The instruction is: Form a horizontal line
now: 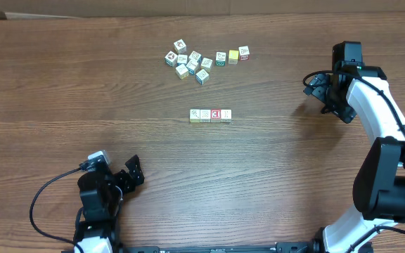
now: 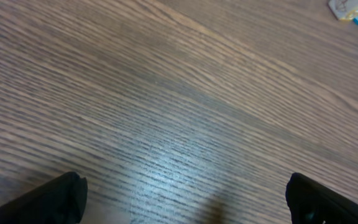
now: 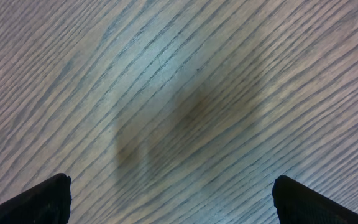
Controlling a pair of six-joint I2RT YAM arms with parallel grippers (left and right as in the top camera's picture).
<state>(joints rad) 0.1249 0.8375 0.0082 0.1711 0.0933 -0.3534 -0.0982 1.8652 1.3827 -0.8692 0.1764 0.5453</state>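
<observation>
In the overhead view a horizontal line [image 1: 210,115] of small picture cubes lies in the middle of the table, side by side and touching, with a red-faced cube third from the left. My left gripper [image 1: 133,172] sits near the front left, well away from the row, open and empty. My right gripper [image 1: 323,91] hovers at the right side, also far from the row, open with nothing between its fingers. In the left wrist view the black fingertips [image 2: 55,200] stand wide apart over bare wood. The right wrist view shows its fingertips [image 3: 39,200] equally spread over bare wood.
A loose cluster of similar cubes [image 1: 192,62] with blue, green and red marks lies at the back centre, with three more cubes [image 1: 238,55] trailing to its right. Some of these cubes [image 2: 353,9] show at the top right corner of the left wrist view. Cables trail from both arms.
</observation>
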